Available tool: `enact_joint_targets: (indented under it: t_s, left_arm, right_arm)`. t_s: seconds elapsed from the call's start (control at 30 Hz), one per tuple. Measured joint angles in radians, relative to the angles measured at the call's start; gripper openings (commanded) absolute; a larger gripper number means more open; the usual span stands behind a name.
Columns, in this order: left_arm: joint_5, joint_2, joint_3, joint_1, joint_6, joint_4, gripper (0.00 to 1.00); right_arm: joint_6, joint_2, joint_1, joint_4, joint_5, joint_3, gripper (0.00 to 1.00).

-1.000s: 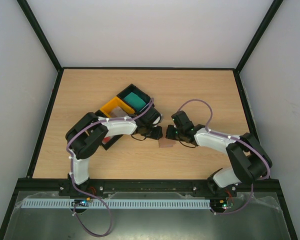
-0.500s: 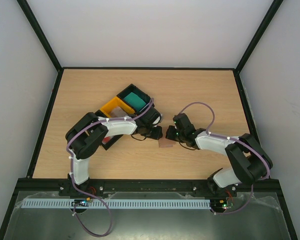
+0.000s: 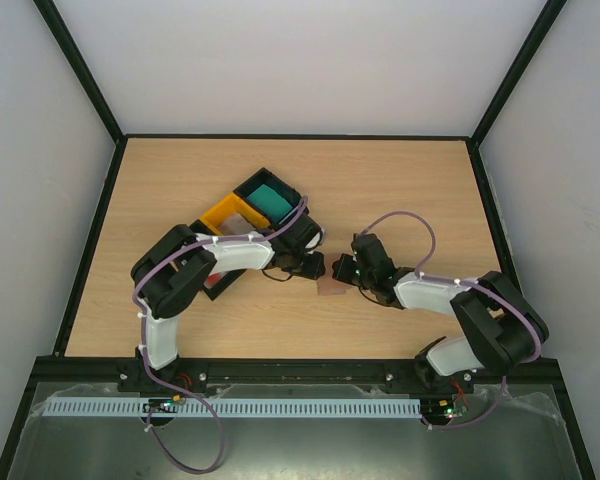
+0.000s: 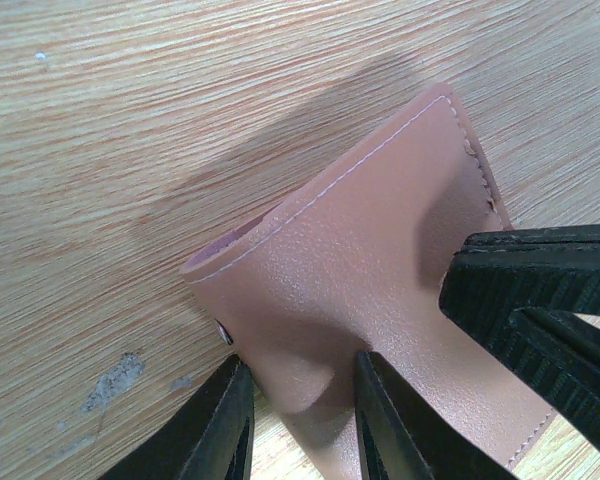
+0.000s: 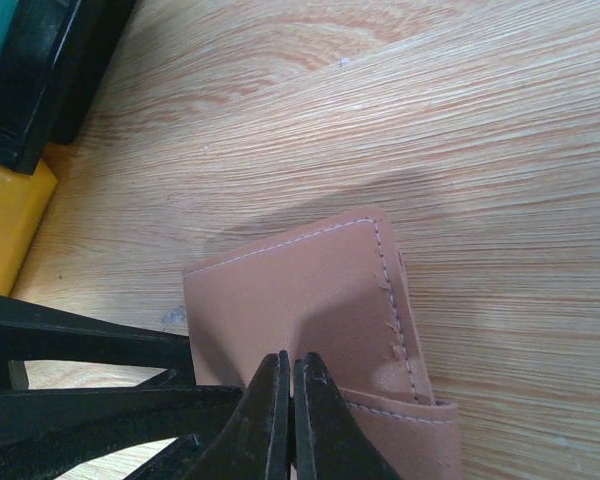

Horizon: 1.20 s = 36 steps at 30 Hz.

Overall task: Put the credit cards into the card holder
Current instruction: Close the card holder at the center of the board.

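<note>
The pinkish-brown card holder lies on the table between my two grippers. In the left wrist view the card holder gapes slightly at its upper-left edge. My left gripper has a corner of it between its fingers, close to a small snap. The left gripper reaches in from the left. My right gripper is shut, its tips resting on the card holder, with nothing visible between them. In the top view the right gripper comes from the right. A teal credit card lies in a black tray.
A yellow tray adjoins the black tray behind the left arm; both show at the left edge of the right wrist view, the yellow tray nearest. Another dark tray is partly hidden under the left arm. Black frame rails border the table.
The right arm's wrist and cable have shifted slightly right and toward the near edge. Its gripper stays at the card holder. The left arm has not moved.
</note>
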<state>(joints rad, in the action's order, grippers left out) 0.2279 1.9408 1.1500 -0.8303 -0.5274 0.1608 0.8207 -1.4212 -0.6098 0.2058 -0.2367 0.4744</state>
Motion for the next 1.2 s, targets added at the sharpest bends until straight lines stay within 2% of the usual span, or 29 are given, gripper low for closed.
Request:
enact_joint_targets:
  t_s: [0.43, 1.2]
  left_arm:
    - [0.0, 0.0, 0.0, 0.0, 0.0, 0.0, 0.29]
    - [0.0, 0.0, 0.0, 0.0, 0.0, 0.0, 0.3]
  right_arm:
    - [0.04, 0.001, -0.002, 0.126, 0.005, -0.071, 0.02]
    - [0.109, -0.034, -0.071, 0.203, 0.077, -0.113, 0.02]
